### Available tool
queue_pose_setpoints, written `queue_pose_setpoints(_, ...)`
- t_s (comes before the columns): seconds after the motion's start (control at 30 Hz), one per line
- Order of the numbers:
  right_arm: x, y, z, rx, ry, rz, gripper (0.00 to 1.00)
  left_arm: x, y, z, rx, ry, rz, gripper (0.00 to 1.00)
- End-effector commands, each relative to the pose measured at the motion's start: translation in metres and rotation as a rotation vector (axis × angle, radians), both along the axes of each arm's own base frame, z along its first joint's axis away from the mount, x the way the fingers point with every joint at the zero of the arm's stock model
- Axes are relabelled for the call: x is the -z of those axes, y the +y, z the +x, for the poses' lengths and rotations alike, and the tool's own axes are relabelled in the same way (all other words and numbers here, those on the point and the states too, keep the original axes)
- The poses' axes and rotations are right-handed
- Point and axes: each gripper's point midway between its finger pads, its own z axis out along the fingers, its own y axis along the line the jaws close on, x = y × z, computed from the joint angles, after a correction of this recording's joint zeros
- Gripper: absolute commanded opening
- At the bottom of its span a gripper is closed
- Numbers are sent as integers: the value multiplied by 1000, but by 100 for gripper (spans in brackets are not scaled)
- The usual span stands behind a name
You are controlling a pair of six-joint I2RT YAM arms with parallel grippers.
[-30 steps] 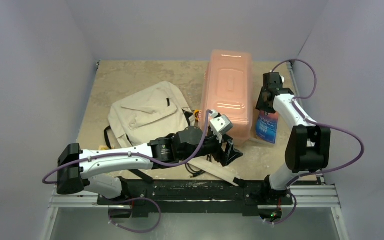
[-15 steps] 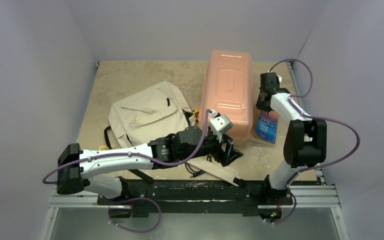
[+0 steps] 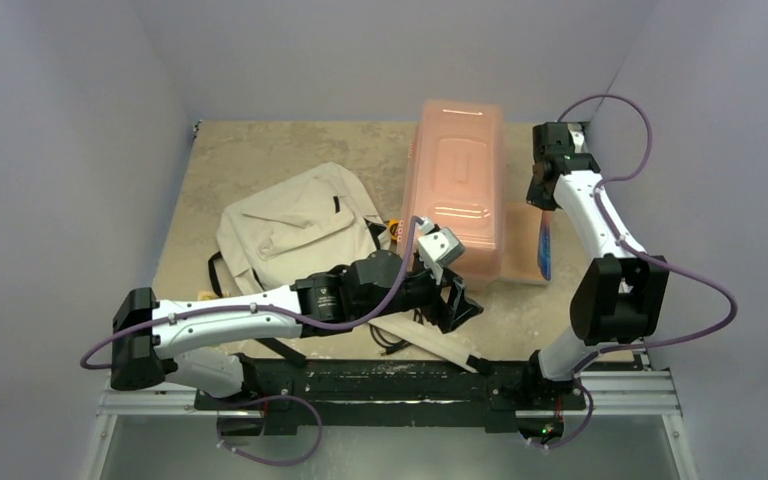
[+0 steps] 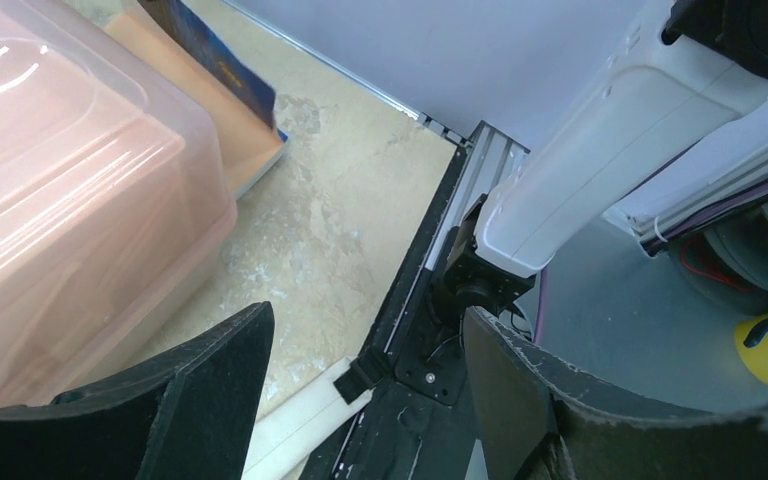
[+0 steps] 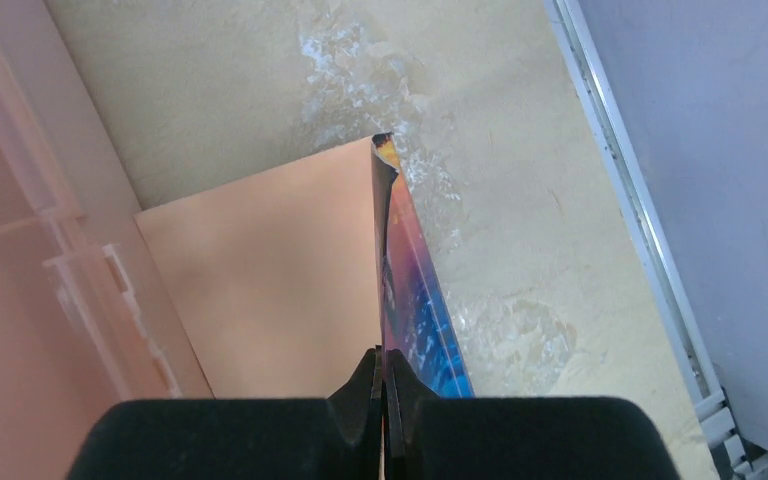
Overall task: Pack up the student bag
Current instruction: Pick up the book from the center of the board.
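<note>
We see the right gripper [image 5: 385, 385] at the bottom centre of its wrist view, its jaws pressed tight on the near edge of a thin blue printed cover [image 5: 415, 300]. The cover stands on edge and runs up the middle of the frame. Just left of the cover a flat peach sheet [image 5: 270, 280] lies on the table [image 3: 260, 150]. Sheet and cover belong to one book. Beyond the sheet, along the left side of that frame, is the wall of a translucent pink box [image 3: 455, 180]. In the top view the box stands upper centre, and the held cover shows as a narrow blue strip to its right.

The left gripper [image 4: 365, 330] is at the lower middle of the top view, just below the near end of the pink box. Its jaws are spread wide with nothing between them. Through the gap its wrist view shows bare table and the black base rail.

The student bag [image 3: 295, 225] lies flat on the table left of centre in the top view. It is just left of the pink box, well apart from the right gripper, with the left arm crossing below it.
</note>
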Motion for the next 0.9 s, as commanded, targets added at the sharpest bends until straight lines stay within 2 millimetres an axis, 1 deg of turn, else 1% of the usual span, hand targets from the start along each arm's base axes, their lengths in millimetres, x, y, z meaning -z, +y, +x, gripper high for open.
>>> queue_pose_setpoints(0.0,-32,3,-15,12,-22,15,0,-30,-9,-2,19,8,-74,69)
queue_pose_setpoints(0.17,-56,2,-18,11,-71,14,0,-30,-14,-2,28,10,-71,69)
queue_pose_setpoints(0.23,-69,3,-19,4,-99,14,0,-31,-16,-2,33,6,-68,69)
queue_pose_setpoints(0.4,-112,4,-18,-26,-211,16,0,-37,-24,-2,48,-9,-67,69)
queue_pose_setpoints(0.47,-125,5,-17,-43,-242,16,0,-38,-26,-2,56,-15,-69,69)
queue_pose_setpoints(0.57,-133,3,-17,-45,-253,1,0,-39,-29,-2,62,-17,-73,69)
queue_pose_setpoints(0.73,-130,4,-17,-49,-240,2,0,-39,-32,-3,72,-28,-79,69)
queue_pose_setpoints(0.87,-128,8,-14,-63,-245,20,0,-42,-39,-8,120,-63,-112,69)
